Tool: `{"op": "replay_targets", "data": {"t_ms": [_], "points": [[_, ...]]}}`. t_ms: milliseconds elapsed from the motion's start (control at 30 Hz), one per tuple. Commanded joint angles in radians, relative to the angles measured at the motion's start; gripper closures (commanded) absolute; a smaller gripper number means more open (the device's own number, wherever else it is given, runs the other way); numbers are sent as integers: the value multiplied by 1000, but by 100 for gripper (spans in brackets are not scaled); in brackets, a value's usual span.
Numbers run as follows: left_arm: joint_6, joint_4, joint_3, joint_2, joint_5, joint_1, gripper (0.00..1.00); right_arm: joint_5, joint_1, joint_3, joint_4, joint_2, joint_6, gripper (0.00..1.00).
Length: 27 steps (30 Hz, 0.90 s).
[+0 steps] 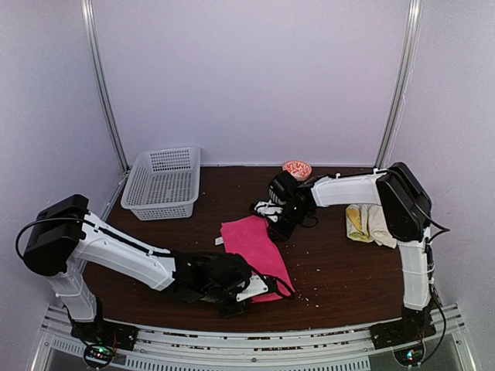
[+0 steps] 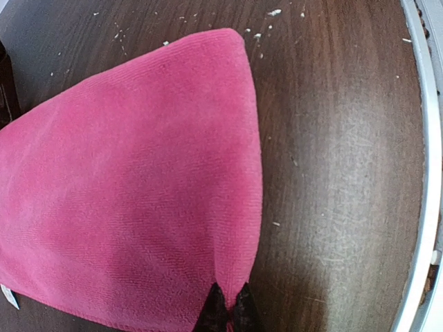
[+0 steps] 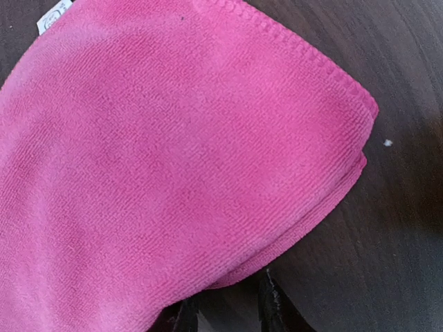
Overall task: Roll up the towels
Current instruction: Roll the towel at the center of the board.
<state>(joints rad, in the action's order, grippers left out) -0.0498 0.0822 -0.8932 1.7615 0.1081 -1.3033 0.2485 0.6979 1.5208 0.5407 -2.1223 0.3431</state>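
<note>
The pink towel [image 1: 251,241] lies flat on the dark table [image 1: 340,270], just left of the middle of the top view, running from the centre down towards the lower edge of the tabletop. In the right wrist view it shows as two layers with a stitched hem, and a white label [image 3: 55,15] sits at the upper left corner of that frame.

The left gripper [image 2: 228,311] is at the towel's lower end. Its two dark fingertips meet at the bottom of the left wrist frame, right on the towel's hem near a corner. They are closed and seem to pinch that edge, though the contact itself is cut off by the frame.

The right gripper [image 3: 228,311] is at the towel's upper end, near the centre of the top view. Its jaws stand partly apart with nothing between them, and the folded edge lies just above the tips.

At the right of the top view a yellow towel [image 1: 356,222] and a cream towel [image 1: 380,224] lie side by side. A white mesh basket [image 1: 162,184] stands at the upper left of the table. Pale crumbs [image 2: 275,12] dot the wood.
</note>
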Motion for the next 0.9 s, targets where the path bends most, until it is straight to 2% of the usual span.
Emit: {"op": "replay_targets", "data": {"t_ms": [0,167,367,567,700,867], "points": [[63,12,24,-57,-17,-5,100,-41,20,3,67,36,-23,69],[124,-5,41,-99,-38,-5,100,2,-38,-94,97,221,3,64],[201,-53,47,-43,-157,-5,100,133,-105,-230,138,563,72,56],[308,-149,120,-46,-260,13,100,371,-106,-443,122,899,145,54],[368,-213,142,-41,-401,63,100,445,-104,-555,116,985,163,46],[435,-271,141,-33,-564,141,100,467,-79,-609,201,956,312,47]]}}
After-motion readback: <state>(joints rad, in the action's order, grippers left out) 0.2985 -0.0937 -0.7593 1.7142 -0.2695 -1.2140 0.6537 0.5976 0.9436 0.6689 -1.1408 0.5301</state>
